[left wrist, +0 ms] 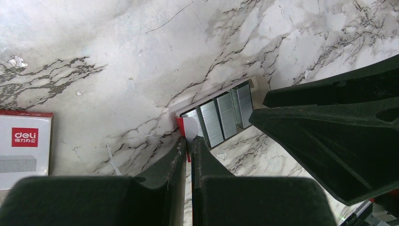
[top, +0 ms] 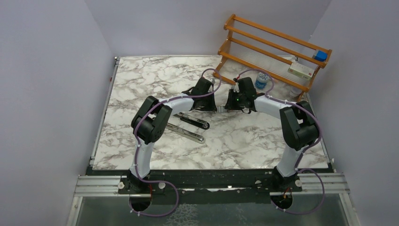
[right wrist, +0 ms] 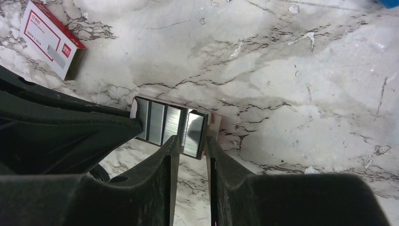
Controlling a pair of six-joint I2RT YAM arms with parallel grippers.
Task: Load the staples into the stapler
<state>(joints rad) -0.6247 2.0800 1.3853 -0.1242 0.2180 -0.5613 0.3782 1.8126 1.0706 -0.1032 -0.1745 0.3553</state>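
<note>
Nearest to the arm bases, the stapler [top: 195, 122] is laid open on the marble surface [top: 155, 80]. Its black top lies apart from the silver channel, so the channel is exposed for loading. The stapler is well apart from both claws and is touched by nothing.

Further in, the staples [right wrist: 162, 123] are seen as four silver-grey strips. They are laid side by side in a small white tray [right wrist: 215, 123] with a red end, flat on the surface between the two claws.

The left claw [left wrist: 189, 141] is closed almost fully on the red end of the tray, probably so that the tray is prevented from sliding when a strip is taken out. The right claw [right wrist: 192, 140] is placed at the other end with its jaws parted, and the end strip is seen in the gap between them (whether it is touched cannot be told). The strips look thin, shiny and finely ridged, and it is judged that they can break apart if squeezed badly.

Beside the tray, the outer box [left wrist: 23, 146] is lying flat, white with a red label. At the far corner a wooden rack [top: 268, 42] is seen.
</note>
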